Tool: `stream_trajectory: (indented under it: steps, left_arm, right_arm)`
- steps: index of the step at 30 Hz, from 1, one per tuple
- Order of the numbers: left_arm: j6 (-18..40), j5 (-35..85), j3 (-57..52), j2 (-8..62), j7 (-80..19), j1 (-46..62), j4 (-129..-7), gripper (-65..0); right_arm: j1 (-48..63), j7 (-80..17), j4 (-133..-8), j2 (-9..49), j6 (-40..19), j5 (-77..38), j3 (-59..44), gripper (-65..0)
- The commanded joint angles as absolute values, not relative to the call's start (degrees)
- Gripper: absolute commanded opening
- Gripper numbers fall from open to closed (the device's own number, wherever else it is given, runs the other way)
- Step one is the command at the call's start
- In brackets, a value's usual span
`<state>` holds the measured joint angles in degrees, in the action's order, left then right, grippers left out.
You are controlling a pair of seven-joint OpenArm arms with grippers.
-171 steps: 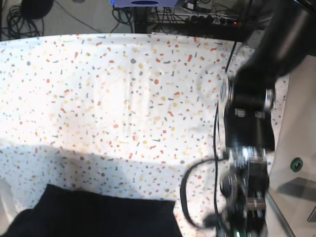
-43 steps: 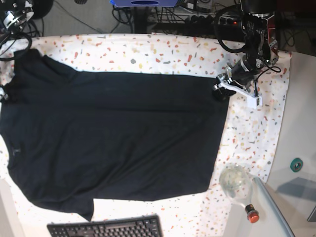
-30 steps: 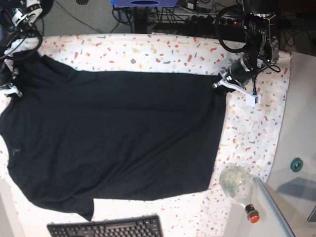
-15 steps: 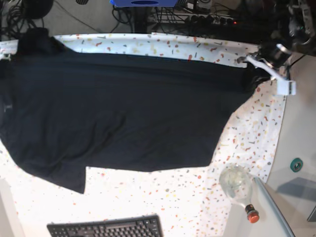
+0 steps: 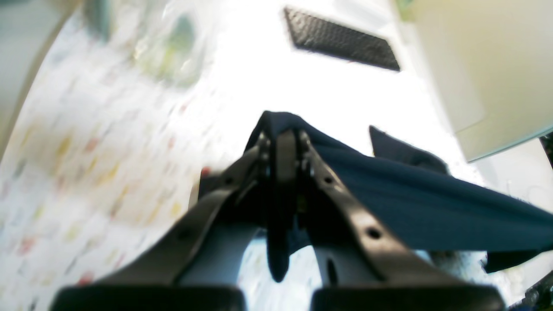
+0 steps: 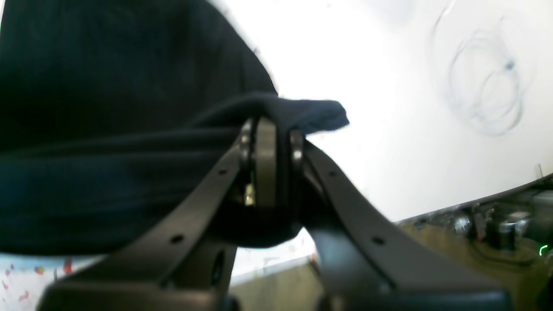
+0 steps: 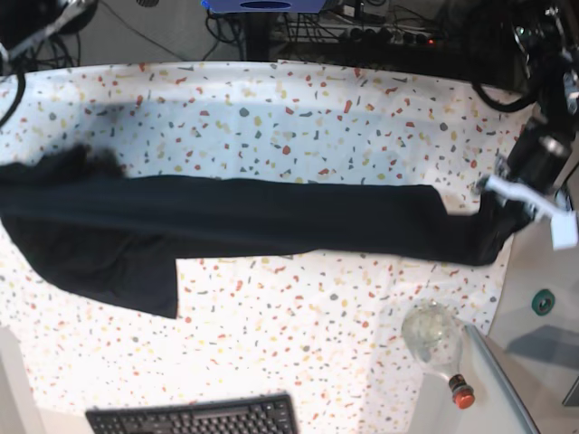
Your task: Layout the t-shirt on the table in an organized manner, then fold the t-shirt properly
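The black t-shirt (image 7: 271, 217) is stretched in the air as a narrow band across the table (image 7: 298, 108), with a sleeve part sagging at the left (image 7: 118, 271). My left gripper (image 7: 498, 197) is shut on the shirt's right end. In the left wrist view that gripper (image 5: 283, 136) pinches a fold of the t-shirt (image 5: 432, 203), which runs off to the right. In the right wrist view my right gripper (image 6: 268, 125) is shut on a bunched edge of the t-shirt (image 6: 108, 129). That gripper lies past the left edge of the base view.
A clear bottle with a red cap (image 7: 436, 342) lies near the front right corner. A black keyboard (image 7: 194, 418) sits at the front edge and also shows as the keyboard (image 5: 341, 41) in the left wrist view. Cables and equipment (image 7: 362, 32) lie behind the table.
Both grippers have lowered the shirt and drawn it toward the front. It went from a broad sheet over the far half to a thin taut band, baring the far table.
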<state>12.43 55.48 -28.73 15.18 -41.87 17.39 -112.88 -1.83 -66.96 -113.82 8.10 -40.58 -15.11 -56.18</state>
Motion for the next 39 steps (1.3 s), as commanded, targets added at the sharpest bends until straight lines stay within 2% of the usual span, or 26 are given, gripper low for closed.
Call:
stream_trajectory:
  steps: [1, 4, 6, 8, 12, 17, 18, 20, 21, 22, 23, 25, 27, 29, 34, 39]
  left_arm:
    - [9.19, 54.99, -28.0, 16.13, -38.64, 14.2, -113.19, -65.0]
    - [4.0, 54.99, -21.14, 16.92, -38.64, 5.58, -110.73, -65.0]
    - [1.36, 54.99, -17.36, 16.92, -38.64, 0.31, -107.3, -65.0]
    - [-0.57, 54.99, -13.85, 16.66, -38.37, -5.41, -101.58, -65.0]
    - [-0.84, 54.73, -11.82, 14.02, -37.85, -17.36, -86.46, -65.0]
    - [-0.84, 45.23, -8.75, 10.59, -27.82, -28.79, -70.46, -65.0]
    - [-0.84, 43.21, -7.43, 10.07, -26.42, -30.9, -67.38, -65.0]
    - [-0.84, 40.57, -4.53, 9.1, -24.48, -34.42, -61.58, -65.0]
    - [-0.84, 40.04, -3.74, 8.75, -23.96, -35.3, -60.18, -60.9]
    - [-0.84, 39.87, -3.38, 8.66, -23.25, -35.74, -59.03, -50.4]
    - [-0.84, 39.78, -3.12, 8.57, -22.11, -35.74, -58.68, -40.3]
    - [-0.84, 39.78, -2.68, 8.57, -19.56, -35.56, -58.42, -24.2]
    - [-0.75, 39.87, -2.86, 8.84, -18.95, -34.77, -58.77, -14.3]
    - [-0.75, 39.96, -2.95, 9.01, -19.21, -32.84, -61.41, -10.5]
    - [-0.75, 39.96, -3.3, 9.19, -25.45, -17.19, -78.55, -11.7]
    - [-0.75, 39.87, -4.53, 9.19, -25.8, 1.71, -90.77, -11.7]
  right_arm:
    - [-4.7, -66.86, -114.42, 11.12, -40.0, -13.05, -55.34, -65.0]
    - [-10.42, -68.7, -112.04, 14.9, -40.0, -13.14, -48.4, -65.0]
    - [-14.37, -66.68, -107.65, 16.31, -40.0, -13.14, -43.3, -65.0]
    - [-19.12, -61.76, -99.3, 17.63, -36.44, -13.14, -38.29, -65.0]
    - [-30.46, -46.99, -75.91, 20.44, -29.05, -13.14, -29.41, -65.0]
    - [-46.2, -22.29, -42.24, 22.99, -23.52, -13.14, -19.21, -65.0]
    - [-49.45, -19.65, -35.47, 23.87, -22.29, -13.14, -16.66, -59.1]
    - [-55.34, -16.48, -24.92, 24.66, -20.88, -13.23, -11.3, -31.7]
    - [-56.66, -15.52, -22.64, 24.84, -20.97, -13.41, -9.54, -21.2]
    - [-56.66, -14.64, -21.85, 24.92, -21.41, -13.49, -8.92, -13.8]
    - [-55.78, -14.29, -21.93, 24.92, -21.76, -13.49, -9.45, -12.2]
    - [-53.49, -14.2, -23.43, 25.01, -22.46, -13.49, -11.21, -15.0]
    - [-50.59, -14.2, -25.98, 25.01, -23.16, -13.49, -13.49, -17.6]
    - [-46.55, -14.99, -29.49, 25.36, -23.43, -13.49, -16.04, -18.9]
    - [-32.31, -24.04, -46.55, 25.1, -23.43, -13.49, -24.22, -18.9]
    - [-14.73, -32.22, -70.9, 19.47, -23.52, -13.49, -29.67, -18.9]
